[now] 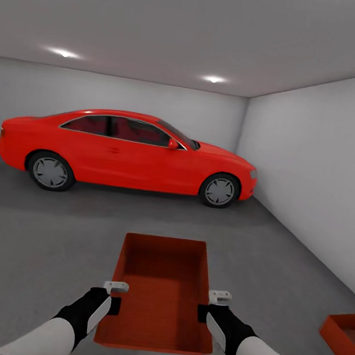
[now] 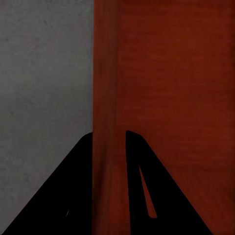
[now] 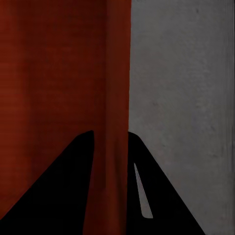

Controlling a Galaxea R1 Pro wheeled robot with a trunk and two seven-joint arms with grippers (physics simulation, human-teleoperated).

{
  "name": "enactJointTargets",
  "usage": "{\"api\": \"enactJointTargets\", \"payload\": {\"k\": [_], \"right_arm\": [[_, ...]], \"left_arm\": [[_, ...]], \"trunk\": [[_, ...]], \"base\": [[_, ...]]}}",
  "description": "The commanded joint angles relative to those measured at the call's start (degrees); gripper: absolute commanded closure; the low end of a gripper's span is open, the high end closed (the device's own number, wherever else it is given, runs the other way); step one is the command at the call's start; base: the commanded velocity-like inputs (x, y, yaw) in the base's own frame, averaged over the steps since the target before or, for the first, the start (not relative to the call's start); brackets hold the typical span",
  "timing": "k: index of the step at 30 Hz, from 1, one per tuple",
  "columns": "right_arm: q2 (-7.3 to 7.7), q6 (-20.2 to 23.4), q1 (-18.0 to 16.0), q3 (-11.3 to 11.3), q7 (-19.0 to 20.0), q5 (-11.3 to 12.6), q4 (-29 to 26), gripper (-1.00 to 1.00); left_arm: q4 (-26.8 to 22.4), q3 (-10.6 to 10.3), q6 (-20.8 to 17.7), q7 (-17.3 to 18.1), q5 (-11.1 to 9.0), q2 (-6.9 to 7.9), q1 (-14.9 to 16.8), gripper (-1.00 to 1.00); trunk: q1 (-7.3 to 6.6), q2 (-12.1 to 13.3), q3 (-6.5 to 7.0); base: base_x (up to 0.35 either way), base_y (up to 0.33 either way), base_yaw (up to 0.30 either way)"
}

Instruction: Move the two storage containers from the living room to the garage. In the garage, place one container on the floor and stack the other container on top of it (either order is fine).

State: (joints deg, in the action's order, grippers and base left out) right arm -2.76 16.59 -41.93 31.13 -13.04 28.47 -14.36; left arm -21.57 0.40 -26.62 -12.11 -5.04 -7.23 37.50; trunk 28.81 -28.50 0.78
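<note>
The dark grey, speckled concrete floor [image 1: 32, 235] carries a red car [image 1: 127, 153] at twelve o'clock, standing on its wheels, and an orange-red container [image 1: 344, 336] at four o'clock, cut off by the frame edge.

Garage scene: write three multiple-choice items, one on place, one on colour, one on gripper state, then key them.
1. Where is the second bin?
A. on the car
B. on the floor at the robot's right
C. inside the held bin

2. What colour is the car?
A. red
B. blue
C. white

3. How is the held bin gripped?
A. left gripper alone
B. not at all
C. both grippers on opposite walls

Key:
1 B, the second bin sits on the floor.
2 A, the car is red.
3 C, the left gripper and right gripper clamp the held bin.
</note>
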Motion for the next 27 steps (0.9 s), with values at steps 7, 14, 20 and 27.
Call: {"api": "enactJointTargets", "payload": {"k": [7, 14, 20, 27], "right_arm": [[0.04, -1.54, -0.08, 0.33, -0.41, -0.43, -0.23, 1.00], [0.04, -1.52, -0.08, 0.33, -0.41, -0.43, -0.23, 1.00], [0.04, -1.52, -0.08, 0.33, -0.41, -0.43, -0.23, 1.00], [0.04, -1.51, -0.08, 0.33, -0.41, -0.43, -0.23, 1.00]], "left_arm": [[0.65, -0.31, -0.50, -0.63, 0.91, 2.93, -0.06, 1.00], [0.65, -0.30, -0.50, -0.63, 0.92, 2.93, -0.06, 1.00], [0.65, -0.30, -0.48, -0.63, 0.92, 2.93, -0.06, 1.00], [0.65, -0.30, -0.50, -0.63, 0.91, 2.93, -0.06, 1.00]], "trunk": [[0.05, -0.03, -0.01], [0.05, -0.03, -0.01], [0.05, -0.03, -0.01], [0.05, -0.03, -0.01]], "base": [[0.319, 0.000, -0.289], [0.319, 0.000, -0.289], [0.319, 0.000, -0.289], [0.319, 0.000, -0.289]]}}
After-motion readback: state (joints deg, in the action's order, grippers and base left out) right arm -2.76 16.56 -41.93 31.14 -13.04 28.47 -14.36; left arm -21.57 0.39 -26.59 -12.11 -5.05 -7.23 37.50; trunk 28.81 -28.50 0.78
